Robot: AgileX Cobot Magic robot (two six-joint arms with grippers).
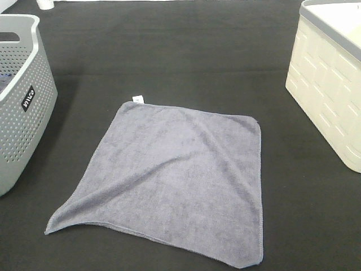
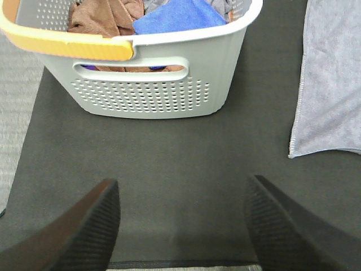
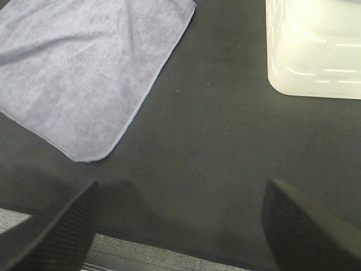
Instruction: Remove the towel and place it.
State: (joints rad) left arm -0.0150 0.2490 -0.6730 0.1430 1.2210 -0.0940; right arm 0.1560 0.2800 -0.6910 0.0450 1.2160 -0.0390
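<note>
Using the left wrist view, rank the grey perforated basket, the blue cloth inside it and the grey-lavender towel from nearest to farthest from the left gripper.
From the left gripper:
1. Grey perforated plastic basket, straight ahead on the black mat.
2. Grey-lavender microfibre towel, off to one side; close to the basket in rank.
3. Blue cloth, inside the basket, beyond its near wall.

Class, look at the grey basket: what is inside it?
Inside the grey basket lie a brown cloth and a blue cloth. Anything beneath them is hidden.

Black mat (image 1: 186, 62) covers desk. Grey perforated laundry basket (image 1: 22, 113) at mat's left edge, black label on side, orange-trimmed handle (image 2: 67, 45); inside: brown cloth (image 2: 104, 17), blue cloth (image 2: 175, 17). Cream plastic bin (image 1: 327, 84), grey rim, at mat's right edge.
</note>
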